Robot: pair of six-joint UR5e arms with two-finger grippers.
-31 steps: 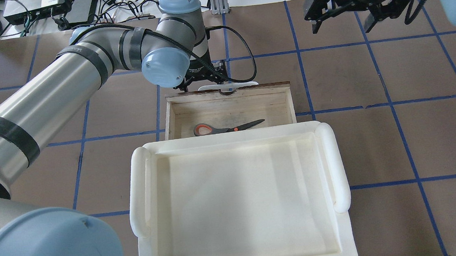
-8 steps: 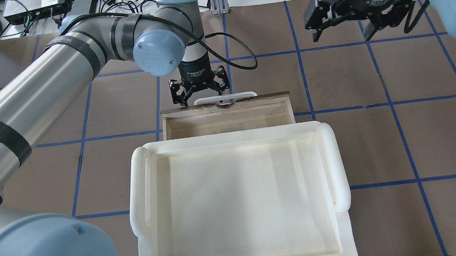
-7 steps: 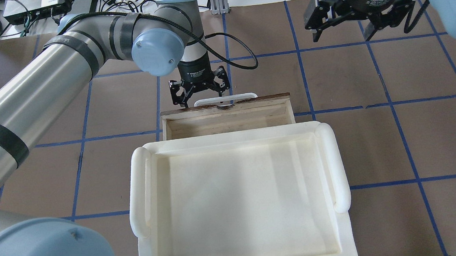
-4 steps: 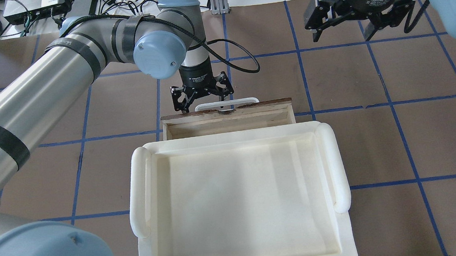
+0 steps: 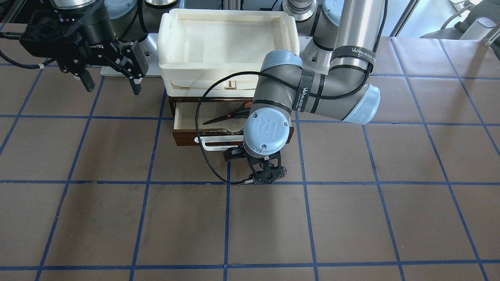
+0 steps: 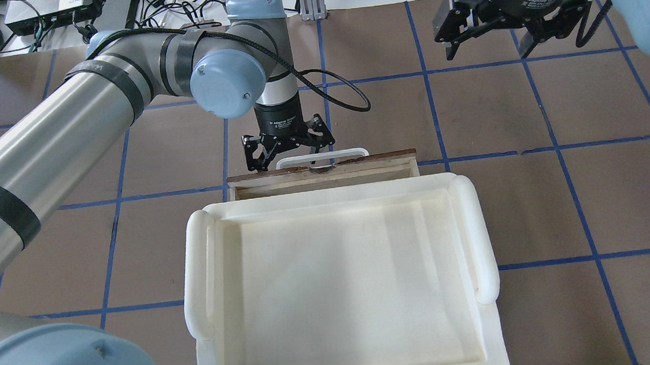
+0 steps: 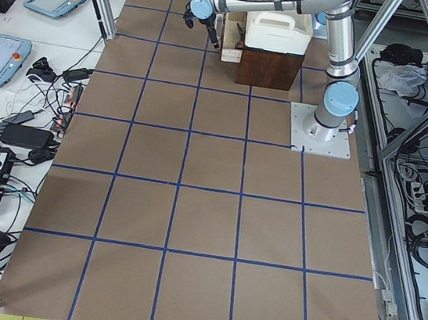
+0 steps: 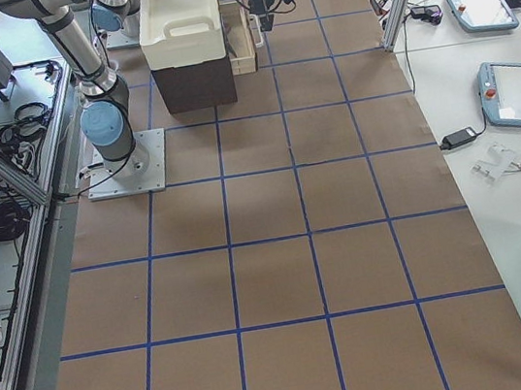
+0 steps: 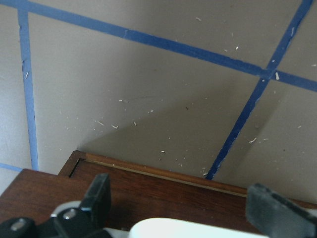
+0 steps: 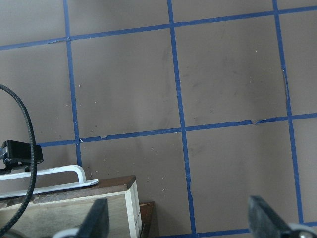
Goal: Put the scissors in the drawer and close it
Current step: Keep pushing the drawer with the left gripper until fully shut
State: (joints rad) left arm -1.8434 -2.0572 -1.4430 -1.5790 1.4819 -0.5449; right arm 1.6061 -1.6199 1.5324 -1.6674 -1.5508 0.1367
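Note:
The wooden drawer (image 6: 324,171) sticks out only a narrow strip from under the cream-white tray (image 6: 480,234). In the front-facing view the drawer (image 5: 187,138) is still partly open, with the scissors (image 5: 226,115) lying on its pale floor. From overhead the scissors are hidden. My left gripper (image 6: 289,149) is open, fingers down, against the dark front by the white bar handle (image 6: 323,157). The left wrist view shows the drawer front (image 9: 163,188) and the handle (image 9: 188,228) between the fingers. My right gripper (image 6: 488,42) is open and empty, high at the far right.
The tray (image 5: 168,39) sits on top of the dark brown cabinet (image 8: 195,85) that houses the drawer. Brown paper with blue tape lines covers the table around it. A black cable (image 5: 203,156) loops from the left wrist in front of the drawer.
My left gripper has moved toward the tray with the drawer front ahead of it. The drawer has slid far in, and the scissors have passed out of the overhead view under the tray.

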